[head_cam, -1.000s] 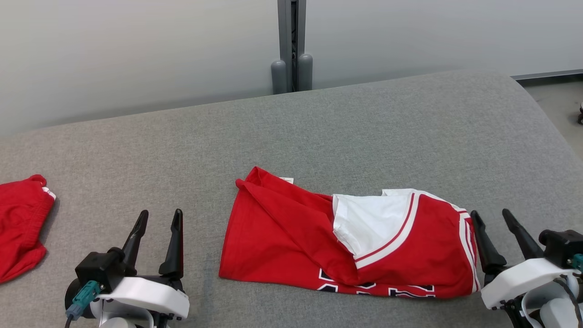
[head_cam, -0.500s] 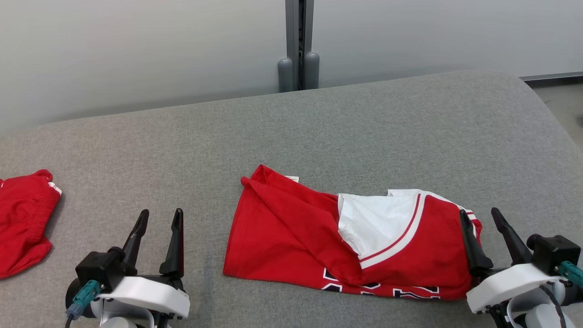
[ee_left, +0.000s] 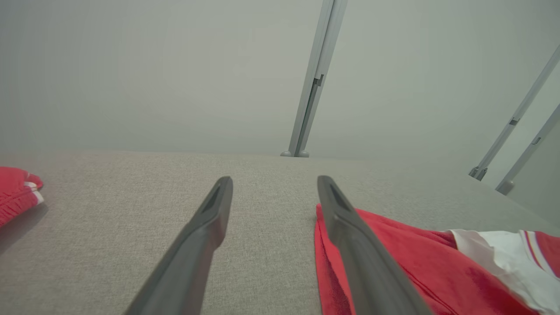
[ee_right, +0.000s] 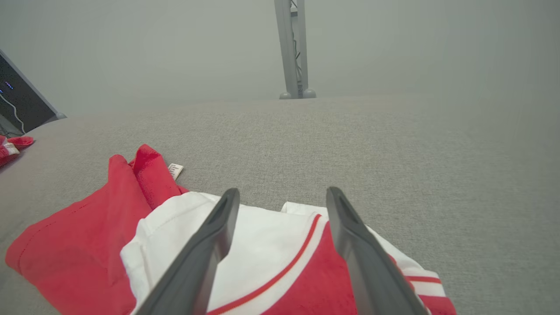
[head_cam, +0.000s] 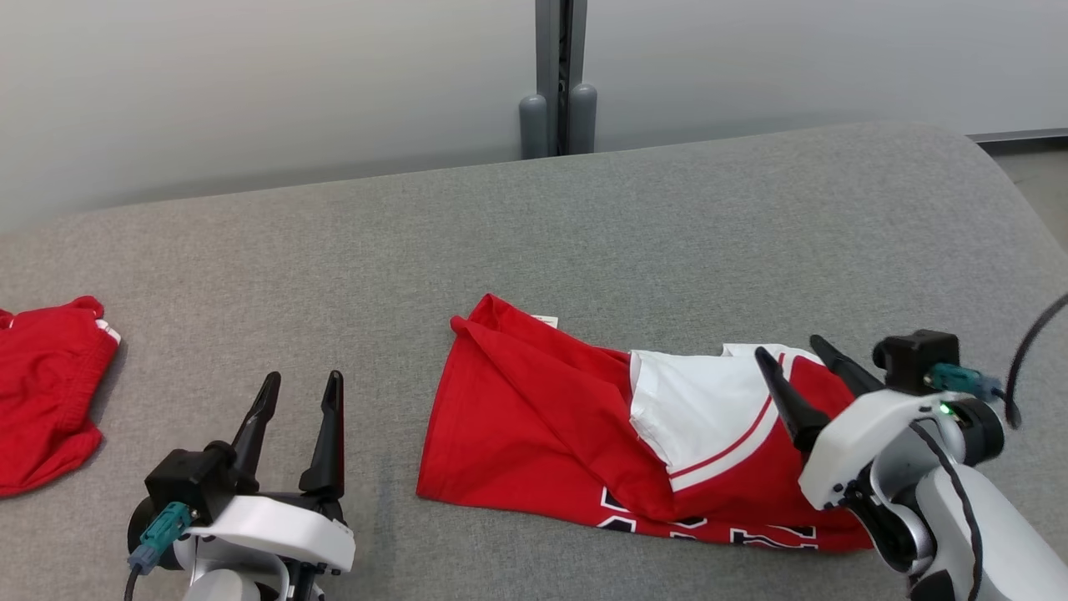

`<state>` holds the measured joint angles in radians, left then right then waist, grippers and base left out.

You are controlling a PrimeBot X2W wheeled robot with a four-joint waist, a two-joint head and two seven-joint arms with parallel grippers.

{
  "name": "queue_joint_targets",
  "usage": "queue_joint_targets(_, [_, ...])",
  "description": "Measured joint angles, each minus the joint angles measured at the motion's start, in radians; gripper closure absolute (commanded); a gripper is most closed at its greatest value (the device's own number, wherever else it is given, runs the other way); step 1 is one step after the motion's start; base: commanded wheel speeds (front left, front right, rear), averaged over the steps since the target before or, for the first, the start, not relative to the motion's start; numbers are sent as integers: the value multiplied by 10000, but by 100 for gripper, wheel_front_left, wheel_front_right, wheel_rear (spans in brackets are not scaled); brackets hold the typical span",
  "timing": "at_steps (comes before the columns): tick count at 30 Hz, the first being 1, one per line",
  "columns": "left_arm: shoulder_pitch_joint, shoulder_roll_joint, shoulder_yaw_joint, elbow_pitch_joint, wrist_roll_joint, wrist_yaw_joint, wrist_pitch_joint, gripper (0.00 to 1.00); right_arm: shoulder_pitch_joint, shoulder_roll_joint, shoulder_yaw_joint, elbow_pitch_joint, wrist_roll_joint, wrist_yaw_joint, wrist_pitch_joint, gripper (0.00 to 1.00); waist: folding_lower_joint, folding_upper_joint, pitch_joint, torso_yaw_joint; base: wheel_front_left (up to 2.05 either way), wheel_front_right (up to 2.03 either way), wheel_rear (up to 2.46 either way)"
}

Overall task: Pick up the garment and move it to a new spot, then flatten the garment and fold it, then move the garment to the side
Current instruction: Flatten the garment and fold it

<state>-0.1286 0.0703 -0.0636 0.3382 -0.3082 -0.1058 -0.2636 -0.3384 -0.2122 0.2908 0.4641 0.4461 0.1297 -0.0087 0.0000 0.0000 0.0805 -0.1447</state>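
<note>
The garment (head_cam: 576, 434) is a red and white jersey with dark lettering, lying crumpled on the grey padded surface (head_cam: 584, 242) right of centre. It shows too in the left wrist view (ee_left: 393, 262) and the right wrist view (ee_right: 271, 258). My right gripper (head_cam: 788, 346) hangs open over the jersey's right end, above the white panel, with nothing between its fingers (ee_right: 205, 245). My left gripper (head_cam: 302, 381) stands open left of the jersey, over bare fabric, its right finger (ee_left: 350, 236) near the jersey's left edge.
A second red garment (head_cam: 42, 392) lies at the far left of the surface, also at the left edge of the left wrist view (ee_left: 15, 192). A grey post (head_cam: 561, 83) stands behind the far edge against the pale wall. Floor shows at the right (head_cam: 1039, 175).
My right gripper has swung left from beside the jersey's right end to above it. The head camera has shifted slightly. The left gripper has kept its place.
</note>
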Motion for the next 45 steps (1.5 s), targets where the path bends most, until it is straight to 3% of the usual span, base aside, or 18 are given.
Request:
queue_joint_targets(6, [-54,-56,-79,88,-29,0,0,0,-994,46,1636,136,1129,0,1358,0,0,0,143,450,0,0,0])
queue_joint_targets(11, [-142,-92,-73,146,-61,-2,2,0,-1486,190,2343,711,1595,0,1603,0,0,0,213,864,0,0,0])
queue_joint_targets(24, [-152,-151,-42,194,-94,-27,0,0,-2130,754,2029,2775,1022,0,2366,0,0,0,123,1585,0,0,0])
queue_joint_targets(25, [-144,-153,-36,199,-94,-31,0,0,-2118,790,1981,2846,982,0,2399,10,0,0,100,1588,0,0,0])
queue_joint_targets(29, [-72,-157,2,203,-90,-29,0,0,-2050,869,1689,2943,788,0,2458,100,0,0,14,1542,0,0,0])
queue_joint_targets(35, [-9,-163,29,184,-19,-29,0,0,-1905,980,1198,2778,454,0,1979,100,-1,0,-97,1403,0,0,0])
queue_joint_targets(45, [37,-165,-4,159,-6,-29,0,0,-2015,955,-155,1908,-255,0,305,100,0,0,-148,1096,0,0,0])
